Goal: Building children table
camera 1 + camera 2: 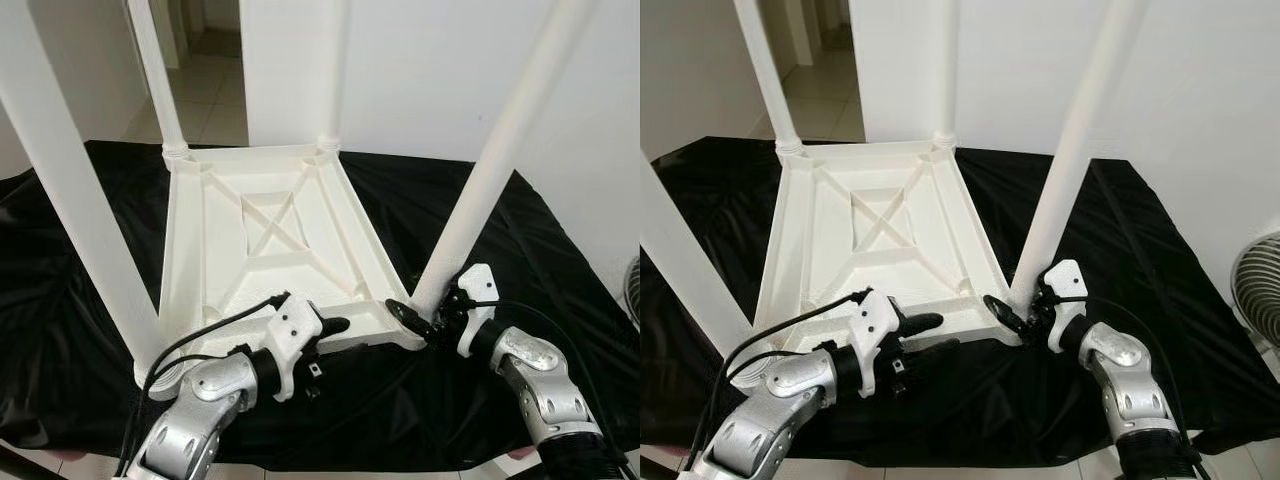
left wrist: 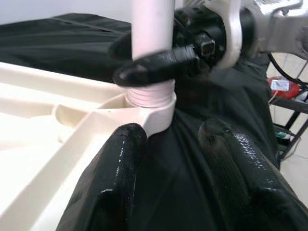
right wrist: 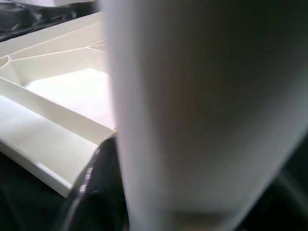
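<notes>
Four upright legs [image 1: 492, 165] fence the upturned tabletop [image 1: 275, 235] — open black cloth [image 1: 520, 250] lies right.

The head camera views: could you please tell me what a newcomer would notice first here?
An upturned white plastic table lies on a black cloth, its four legs pointing up. The right claw grips the near right leg at its base, while the left claw hovers open at the table's near edge.

no readable text anywhere — no labels, brands or numbers on any surface in view.
</notes>
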